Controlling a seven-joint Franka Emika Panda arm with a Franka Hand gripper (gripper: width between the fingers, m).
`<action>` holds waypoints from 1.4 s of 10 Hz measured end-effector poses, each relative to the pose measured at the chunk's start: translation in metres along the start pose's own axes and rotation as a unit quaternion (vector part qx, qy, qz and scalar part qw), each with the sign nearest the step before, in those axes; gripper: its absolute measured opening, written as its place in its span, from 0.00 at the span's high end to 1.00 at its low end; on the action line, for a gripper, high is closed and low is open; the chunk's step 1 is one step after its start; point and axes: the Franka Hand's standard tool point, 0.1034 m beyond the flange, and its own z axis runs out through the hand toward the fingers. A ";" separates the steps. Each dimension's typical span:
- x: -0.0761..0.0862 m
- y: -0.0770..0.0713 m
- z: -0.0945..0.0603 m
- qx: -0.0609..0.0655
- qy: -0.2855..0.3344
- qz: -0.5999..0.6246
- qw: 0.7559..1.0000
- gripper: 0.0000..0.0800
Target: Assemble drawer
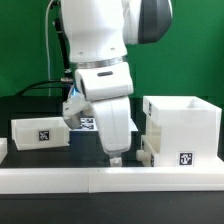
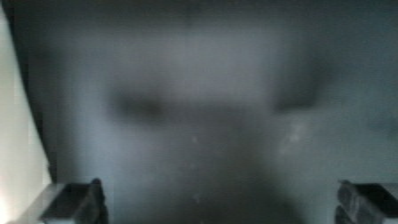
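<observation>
The white cube-like drawer shell (image 1: 183,130) stands at the exterior view's right, with a tag low on its front. One small white tray (image 1: 41,132) with a tag lies at the exterior view's left. The shell's own drawer sits at its lower left side. My gripper (image 1: 116,158) hangs low over the dark table between the left tray and the shell, close to the front rail. In the wrist view my fingertips (image 2: 77,200) stand wide apart with only blurred dark table between them. The gripper is open and empty.
A long low white border rail (image 1: 60,180) runs along the front edge. The marker board (image 1: 84,124) lies behind the gripper, mostly hidden by the arm. A pale edge (image 2: 11,120) shows at one side of the wrist view.
</observation>
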 end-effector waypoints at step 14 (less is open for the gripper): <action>-0.042 -0.077 -0.034 -0.027 -0.021 0.258 0.966 0.19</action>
